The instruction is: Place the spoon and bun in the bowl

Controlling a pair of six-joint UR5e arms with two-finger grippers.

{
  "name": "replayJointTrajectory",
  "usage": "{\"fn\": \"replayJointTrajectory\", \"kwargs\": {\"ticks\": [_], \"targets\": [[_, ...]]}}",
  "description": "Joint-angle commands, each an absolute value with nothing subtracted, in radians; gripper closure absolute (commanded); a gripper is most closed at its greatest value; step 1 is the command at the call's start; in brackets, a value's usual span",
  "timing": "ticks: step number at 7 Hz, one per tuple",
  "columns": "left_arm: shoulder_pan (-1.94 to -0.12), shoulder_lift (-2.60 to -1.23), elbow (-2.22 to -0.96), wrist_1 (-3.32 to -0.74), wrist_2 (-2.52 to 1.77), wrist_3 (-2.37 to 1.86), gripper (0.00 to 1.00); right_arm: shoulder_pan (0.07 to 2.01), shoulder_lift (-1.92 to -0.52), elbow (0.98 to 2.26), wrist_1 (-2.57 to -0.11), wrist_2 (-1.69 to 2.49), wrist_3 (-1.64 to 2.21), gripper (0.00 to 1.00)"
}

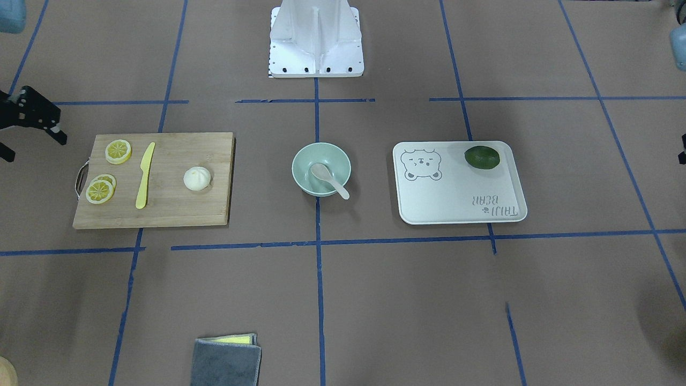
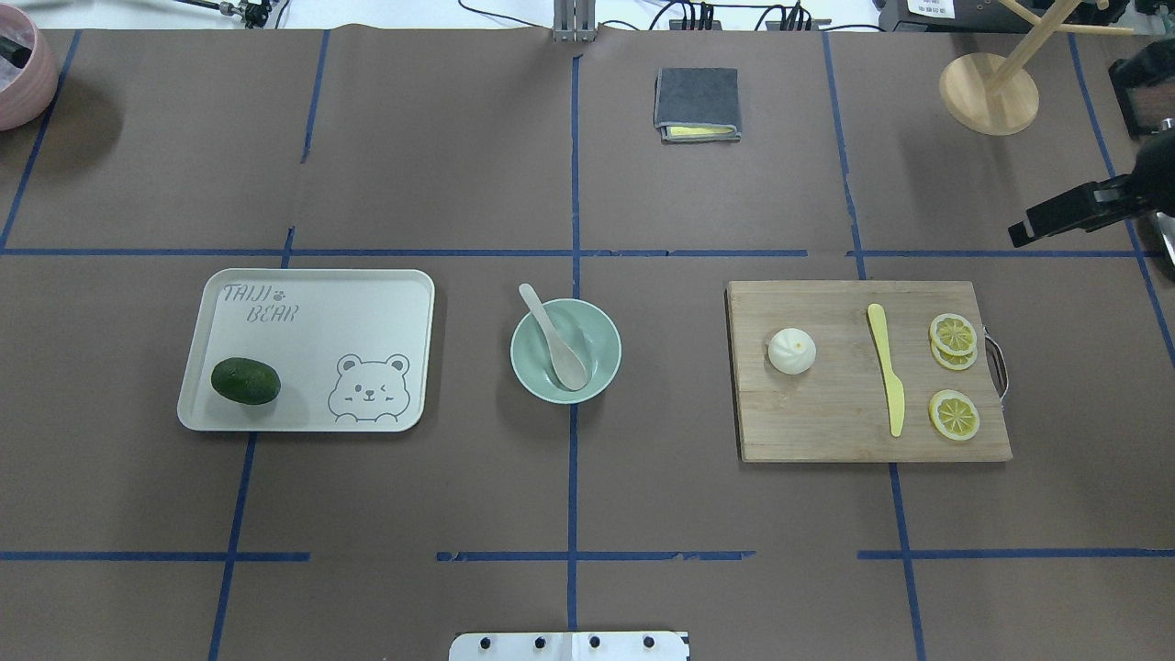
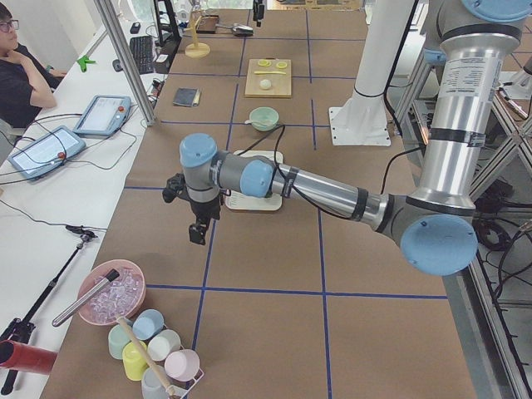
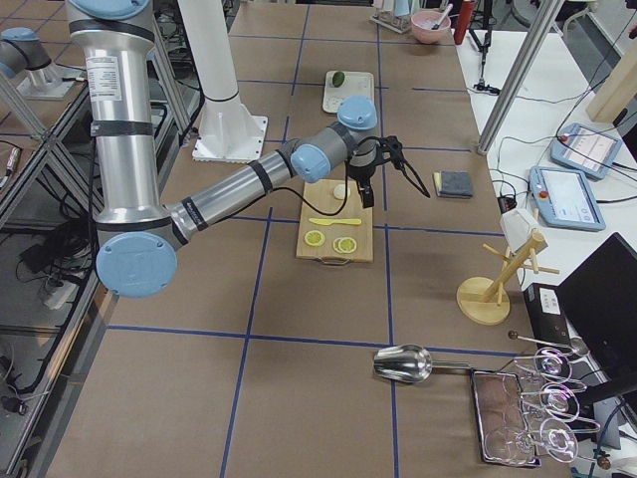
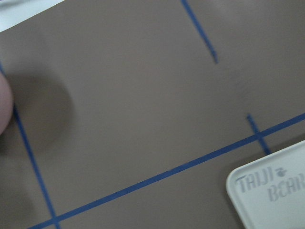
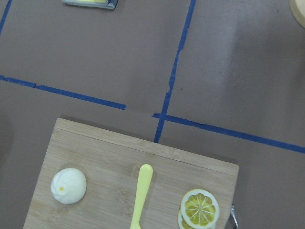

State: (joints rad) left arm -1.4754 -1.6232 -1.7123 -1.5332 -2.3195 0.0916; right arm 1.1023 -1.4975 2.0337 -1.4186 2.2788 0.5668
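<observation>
The pale spoon (image 2: 555, 340) lies in the mint-green bowl (image 2: 601, 330) at the table's middle, with its handle sticking out over the rim. The white bun (image 2: 791, 351) sits on a wooden cutting board (image 2: 826, 422) and also shows in the right wrist view (image 6: 68, 185). My right gripper (image 1: 31, 136) hovers beyond the board's far outer corner, open and empty. My left gripper (image 3: 195, 229) hangs over bare table beyond the bear-print tray's (image 2: 367, 303) far corner. I cannot tell whether it is open or shut.
A yellow knife (image 2: 886, 367) and lemon slices (image 2: 953, 332) lie on the board. A dark green fruit (image 2: 245, 381) sits on the tray. A folded grey cloth (image 2: 698, 103), a wooden stand (image 2: 987, 92) and a pink bowl (image 2: 14, 78) are along the far edge.
</observation>
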Motion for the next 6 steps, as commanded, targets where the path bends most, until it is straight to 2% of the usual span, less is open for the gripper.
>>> {"fn": "replayJointTrajectory", "kwargs": {"ticks": [1, 4, 6], "targets": [[-1.528, -1.491, -1.718, -1.529, -2.413, 0.186, 0.0, 0.924, -1.48, 2.037, -1.411, 2.118, 0.705, 0.0], [-1.523, -1.503, -1.713, -1.529, -2.411, 0.181, 0.0, 0.7, -1.381, 1.952, -1.382, 1.886, 0.837, 0.0], [-1.523, -1.503, -1.716, -1.531, -2.414, 0.179, 0.0, 0.669, -1.304, 1.889, -1.382, 1.87, 0.851, 0.0]]}}
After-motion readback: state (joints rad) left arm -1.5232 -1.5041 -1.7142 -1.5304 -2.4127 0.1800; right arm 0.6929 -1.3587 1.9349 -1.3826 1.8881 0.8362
